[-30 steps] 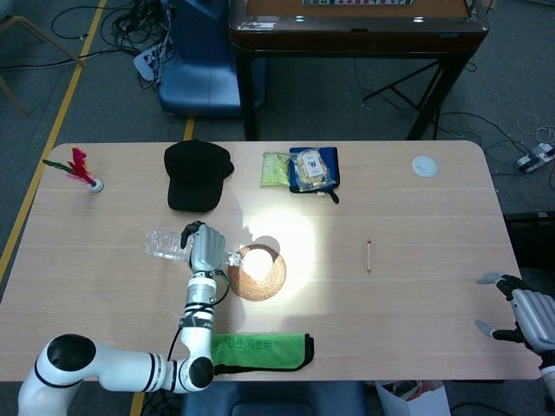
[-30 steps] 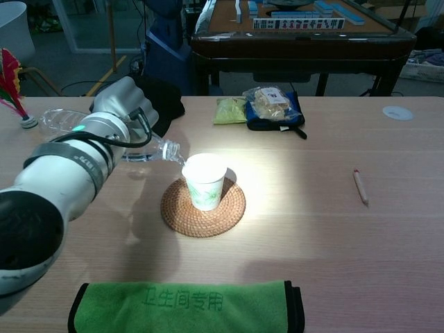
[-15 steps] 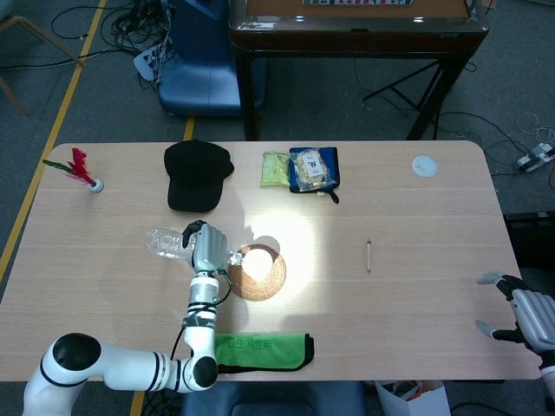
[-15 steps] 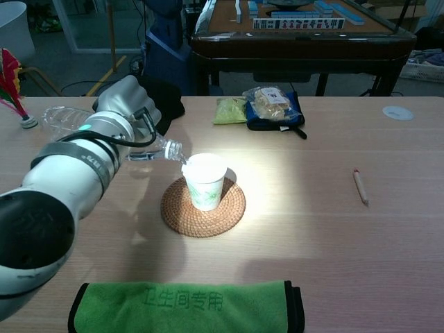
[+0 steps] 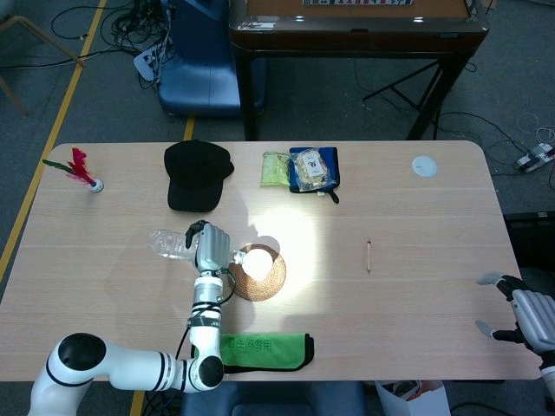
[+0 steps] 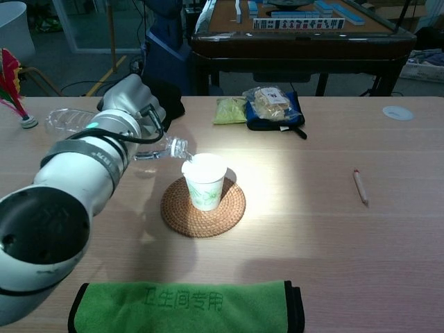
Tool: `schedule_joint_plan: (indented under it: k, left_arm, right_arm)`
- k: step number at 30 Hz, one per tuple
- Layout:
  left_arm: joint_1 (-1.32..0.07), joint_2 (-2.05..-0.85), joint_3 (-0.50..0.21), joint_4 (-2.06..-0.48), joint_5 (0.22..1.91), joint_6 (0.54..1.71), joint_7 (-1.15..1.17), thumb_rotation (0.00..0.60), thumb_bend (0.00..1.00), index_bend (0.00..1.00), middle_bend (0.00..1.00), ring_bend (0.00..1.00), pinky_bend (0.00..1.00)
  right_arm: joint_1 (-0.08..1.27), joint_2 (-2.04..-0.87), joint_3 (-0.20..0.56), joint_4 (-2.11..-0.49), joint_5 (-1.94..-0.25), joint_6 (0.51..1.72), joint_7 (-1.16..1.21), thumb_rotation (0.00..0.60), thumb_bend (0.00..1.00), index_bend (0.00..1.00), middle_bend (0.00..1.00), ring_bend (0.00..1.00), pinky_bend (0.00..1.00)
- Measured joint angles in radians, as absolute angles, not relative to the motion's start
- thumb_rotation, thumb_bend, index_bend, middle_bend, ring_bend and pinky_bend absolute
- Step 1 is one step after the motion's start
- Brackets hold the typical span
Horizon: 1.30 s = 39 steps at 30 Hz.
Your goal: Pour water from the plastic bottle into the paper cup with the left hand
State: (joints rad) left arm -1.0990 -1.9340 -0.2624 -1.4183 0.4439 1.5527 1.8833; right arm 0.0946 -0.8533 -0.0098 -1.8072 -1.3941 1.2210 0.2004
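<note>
My left hand (image 5: 209, 245) (image 6: 132, 97) grips a clear plastic bottle (image 5: 170, 243) (image 6: 69, 121) lying almost on its side. The bottle's open neck (image 6: 177, 147) points right and slightly down at the rim of the white paper cup (image 6: 205, 180) (image 5: 257, 261). The cup stands upright on a round woven coaster (image 6: 203, 207) (image 5: 257, 274). My right hand (image 5: 527, 315) hangs at the table's front right corner, fingers apart and holding nothing.
A green towel (image 6: 186, 305) lies along the front edge. A black cap (image 5: 197, 174), snack packets (image 5: 312, 169) and a small white lid (image 5: 424, 165) sit at the back. A pencil (image 6: 359, 186) lies right of the cup, a shuttlecock toy (image 5: 82, 169) at far left.
My left hand has shifted the bottle a little to the right, bringing its neck closer over the cup's rim. The right hand has not moved.
</note>
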Motion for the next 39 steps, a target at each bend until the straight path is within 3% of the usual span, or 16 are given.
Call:
schedule_joint_plan:
  k: [27, 39]
  left_arm:
    - [-1.054, -1.951, -0.38, -1.474, 0.444, 1.486, 1.534, 0.6, 0.0, 0.66, 0.8, 0.58, 0.79]
    - [-0.943, -1.886, -0.418, -1.514, 0.57, 1.446, 1.115, 0.6, 0.0, 0.65, 0.79, 0.58, 0.78]
  right_arm:
    - [0.096, -0.858, -0.01, -1.803, -1.39, 1.218, 0.195, 0.6, 0.2, 0.3, 0.22, 0.19, 0.37]
    - [0.099, -0.866, -0.012, -1.801, -1.384, 1.209, 0.18, 0.6, 0.2, 0.3, 0.22, 0.19, 0.37]
